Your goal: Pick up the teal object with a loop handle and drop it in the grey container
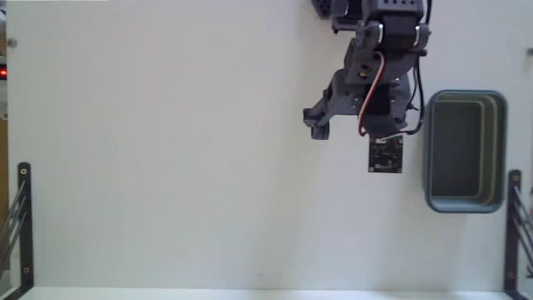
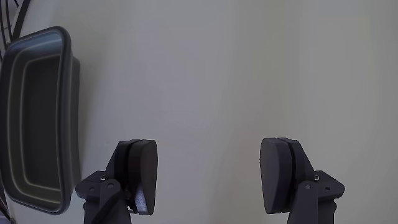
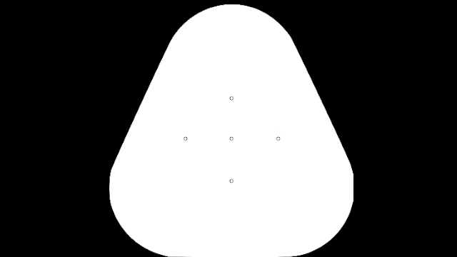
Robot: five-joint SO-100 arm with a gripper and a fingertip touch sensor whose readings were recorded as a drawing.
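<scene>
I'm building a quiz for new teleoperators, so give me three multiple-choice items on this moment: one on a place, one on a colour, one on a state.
1. In the fixed view, where is the grey container relative to the arm?
A. to its right
B. to its left
C. directly under it

2. What colour is the container?
A. red
B. blue-grey
C. yellow

3. How do the jaws of the gripper stand?
A. shut on a cup
B. shut empty
C. open and empty

Answers: 1 A, the bin lies right of the arm near the table's right edge. 2 B, both views show a blue-grey rim with a darker inside. 3 C, the wrist view shows bare table between the two pads.
</scene>
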